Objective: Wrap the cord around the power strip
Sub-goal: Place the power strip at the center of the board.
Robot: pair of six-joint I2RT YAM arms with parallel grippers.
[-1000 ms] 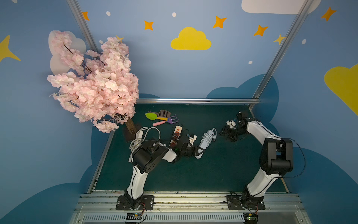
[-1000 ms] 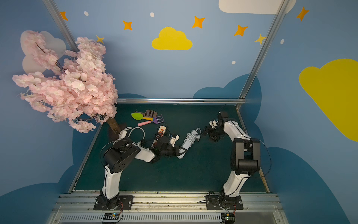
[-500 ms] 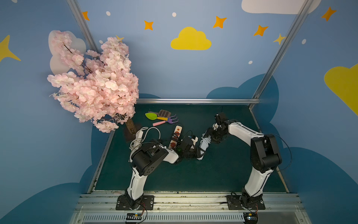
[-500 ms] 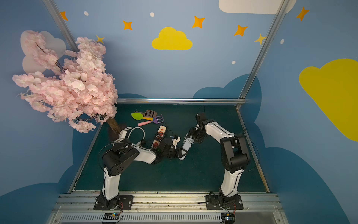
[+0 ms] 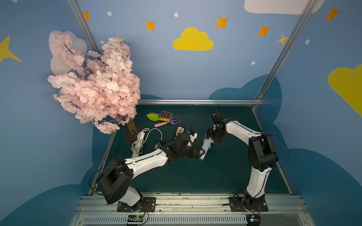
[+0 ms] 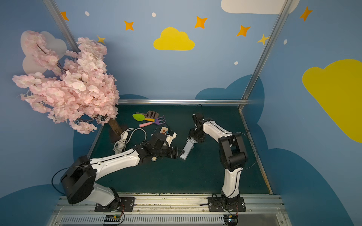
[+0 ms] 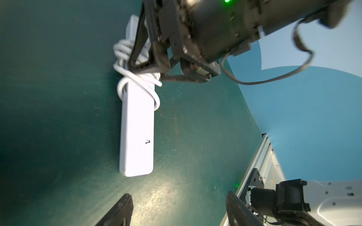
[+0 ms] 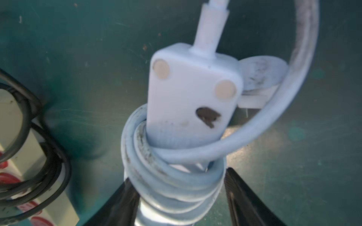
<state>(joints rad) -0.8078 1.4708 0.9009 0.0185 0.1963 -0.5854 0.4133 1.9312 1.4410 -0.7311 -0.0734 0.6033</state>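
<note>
A white power strip (image 5: pixel 205 148) (image 6: pixel 187 150) lies on the green mat in both top views, underside up, with its white cord (image 7: pixel 135 76) (image 8: pixel 172 176) coiled tightly around its far end. Just short of the strip's near end (image 7: pixel 137 133), my left gripper (image 5: pixel 201 154) (image 7: pixel 179 197) is open with nothing between its fingers. My right gripper (image 5: pixel 210 137) (image 8: pixel 177 175) is open and straddles the coils, one finger on each side. The last cord loop arcs loose past the strip's end, where the plug (image 8: pixel 258 78) lies.
A second white strip with a loose cord (image 5: pixel 140 140) lies at the left. A strip with red switches and a black cord (image 5: pixel 181 130) (image 8: pixel 29 156) sits just left of the coils. Toy garden tools (image 5: pixel 164 119) and a pink blossom tree (image 5: pixel 98 84) stand farther back.
My left gripper has opened beside the strip's near end. My right arm has swung in from the right and now sits over the coiled end.
</note>
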